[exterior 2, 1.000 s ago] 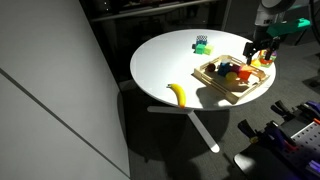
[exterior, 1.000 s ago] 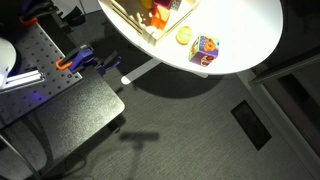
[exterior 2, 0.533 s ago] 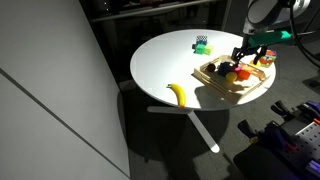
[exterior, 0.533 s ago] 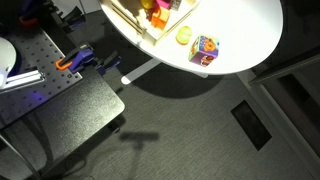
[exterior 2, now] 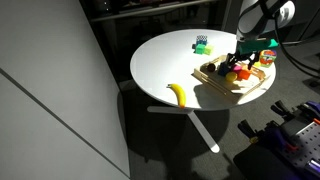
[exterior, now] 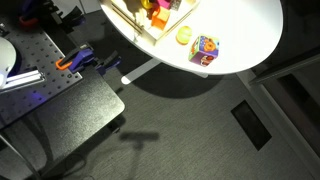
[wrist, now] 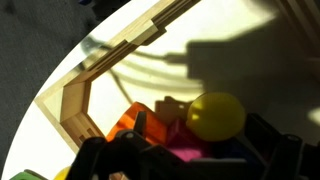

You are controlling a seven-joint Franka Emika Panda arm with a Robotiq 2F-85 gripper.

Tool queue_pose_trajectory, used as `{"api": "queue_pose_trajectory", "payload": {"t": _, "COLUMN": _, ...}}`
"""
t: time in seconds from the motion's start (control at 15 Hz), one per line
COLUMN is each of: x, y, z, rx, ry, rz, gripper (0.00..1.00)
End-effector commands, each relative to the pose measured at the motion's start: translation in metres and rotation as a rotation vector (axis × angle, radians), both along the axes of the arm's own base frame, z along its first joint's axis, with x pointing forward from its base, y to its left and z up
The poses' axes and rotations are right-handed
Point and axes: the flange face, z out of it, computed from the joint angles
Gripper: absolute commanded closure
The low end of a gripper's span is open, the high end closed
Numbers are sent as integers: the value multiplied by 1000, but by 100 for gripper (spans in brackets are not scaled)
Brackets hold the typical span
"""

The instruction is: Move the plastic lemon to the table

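Item: plastic lemon [wrist: 215,115], inside the wooden tray [wrist: 75,100], not yet on the worktop [exterior 2: 165,65]. Pincer [wrist: 192,150]: jaws apart; I hold it over the tray (to straddle the lemon, I judge).

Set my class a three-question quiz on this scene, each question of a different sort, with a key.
1. True or false: the banana lies inside the wooden tray.
2. The hand hangs over: A the banana, B the wooden tray, C the floor.
3. Fill in: the multicoloured cube stands on the ____, outside the tray.

Key: 1 false, it lies on the table; 2 B; 3 table.
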Motion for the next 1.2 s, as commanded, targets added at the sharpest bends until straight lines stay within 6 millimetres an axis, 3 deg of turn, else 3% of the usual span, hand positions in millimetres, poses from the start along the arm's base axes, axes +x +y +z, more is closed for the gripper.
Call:
{"api": "queue_pose_trajectory", "payload": {"t": 0.0, "x": 12, "y": -1, "z": -10, "rx": 1, "ry": 2, "rz": -60, "gripper": 0}}
{"api": "queue_pose_trajectory", "payload": {"t": 0.93, "x": 25, "y": 6, "z": -41, "rx": 7, "ry": -8, "rz": -76, "gripper": 0}}
{"api": "queue_pose_trajectory", "payload": {"t": 1.0, "x": 25, "y": 6, "z": -42, "rx": 8, "ry": -6, "rz": -75, "gripper": 4}}
{"api": "queue_pose_trajectory", "payload": {"t": 1.07, "x": 25, "y": 6, "z": -43, "rx": 9, "ry": -2, "rz": -73, "gripper": 26}}
{"api": "queue_pose_trajectory", "payload": {"t": 1.13, "x": 25, "y": 6, "z": -44, "rx": 10, "ry": 0, "rz": -72, "gripper": 29}}
